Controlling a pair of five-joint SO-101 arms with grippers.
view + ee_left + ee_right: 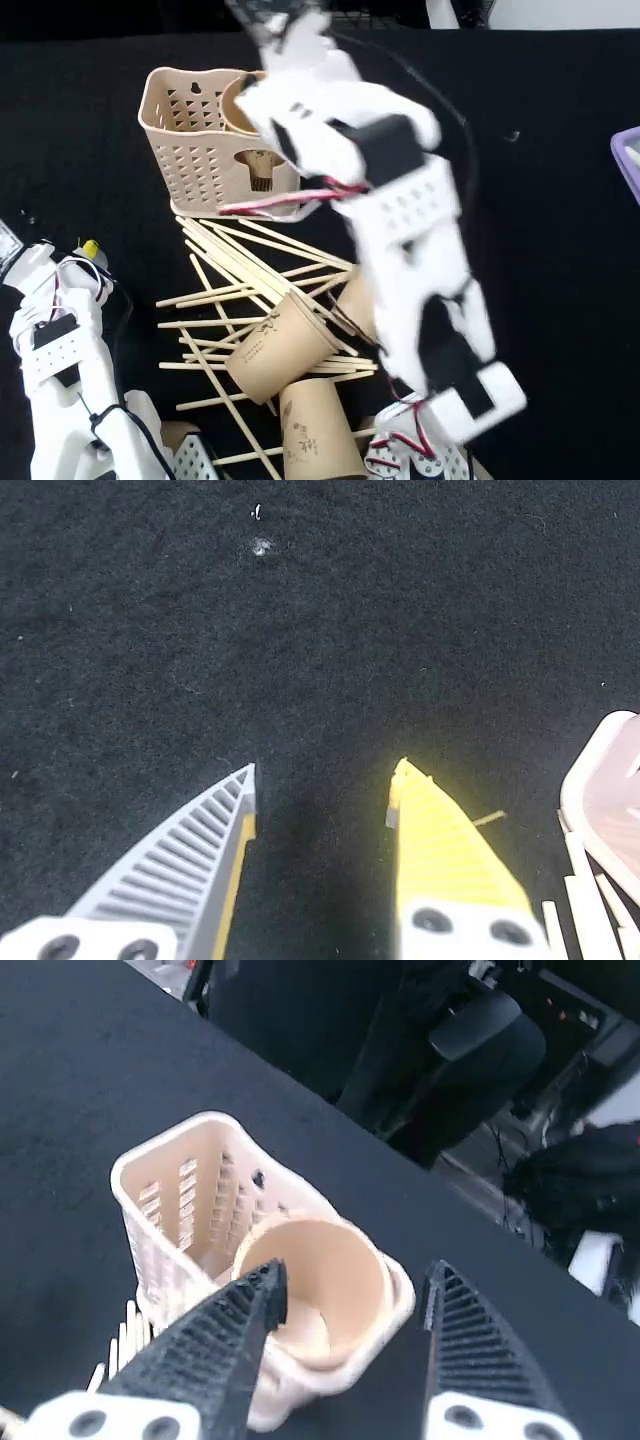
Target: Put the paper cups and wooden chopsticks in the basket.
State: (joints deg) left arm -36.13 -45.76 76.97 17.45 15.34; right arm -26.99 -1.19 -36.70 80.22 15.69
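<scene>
Since one tan paper cup [340, 1290] sits in the beige slotted plastic basket [190, 160], I've the right gripper [355, 1275] hanging above, fingers spread; left gripper [325, 770] spread too, over black desk [300, 600]; other cups [280, 345] & wooden chopsticks [250, 265] heaped nearby.

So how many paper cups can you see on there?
4 paper cups: one in the basket, one lying on the chopsticks, one nearer the arm bases, one half behind the right arm. More may be hidden.
</scene>
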